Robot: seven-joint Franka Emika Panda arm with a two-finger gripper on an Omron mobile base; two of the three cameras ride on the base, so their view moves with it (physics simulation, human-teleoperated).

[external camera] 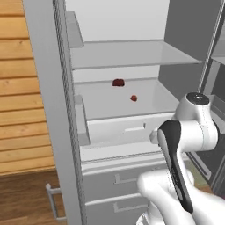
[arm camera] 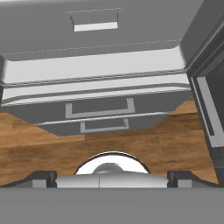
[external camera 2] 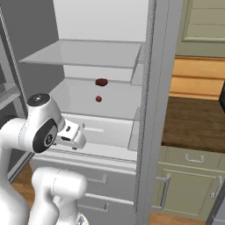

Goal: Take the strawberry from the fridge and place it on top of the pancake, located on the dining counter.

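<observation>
Here I see the fridge point(external camera: 52, 110) standing open, the small red strawberry point(external camera: 133, 98) on its middle shelf point(external camera: 149, 99) near a darker red lump point(external camera: 118, 82), my gripper point(arm camera: 112, 177) spread wide, holding nothing.

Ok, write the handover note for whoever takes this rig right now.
Gripper: open, empty, held low in front of the fridge, hand camera looking down at the lower drawers and floor.
Fridge: doors open. Two small red items on the middle shelf: a darker one at the back, a smaller one nearer the front; which is the strawberry is too small to tell.
Done: fridge opened.
Left: reach in, pick the strawberry, carry it to the pancake.
</observation>
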